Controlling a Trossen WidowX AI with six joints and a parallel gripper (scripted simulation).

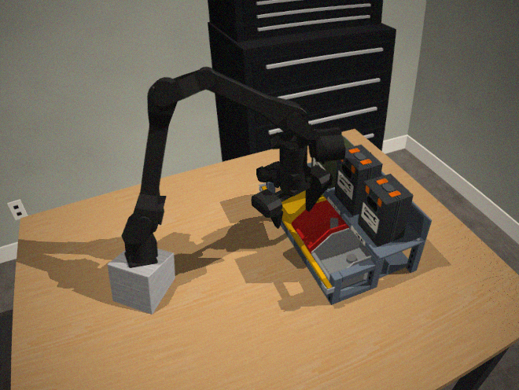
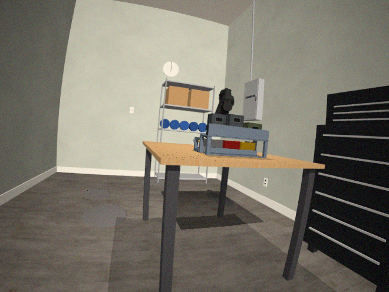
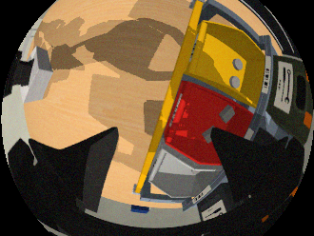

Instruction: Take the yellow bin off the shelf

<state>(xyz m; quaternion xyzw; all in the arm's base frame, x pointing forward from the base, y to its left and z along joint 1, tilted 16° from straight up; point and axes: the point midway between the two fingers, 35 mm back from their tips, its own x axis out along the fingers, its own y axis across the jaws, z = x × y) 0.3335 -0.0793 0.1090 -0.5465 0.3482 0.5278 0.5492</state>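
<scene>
The yellow open bin sits upright in the lower level of the blue-grey shelf, at the end farther from the top camera. Two grey round parts lie in it in the wrist view. My gripper is open and empty, pointing down above the front of the shelf. In the wrist view its fingertips are level with the red bin, one over the table side and one over the red bin; the yellow bin is ahead of them. The arm partly hides the yellow bin in the top view.
A red bin is beside the yellow one, then a grey bin. A yellow rail runs along the shelf's front. Dark boxes and a green box stand on the upper level.
</scene>
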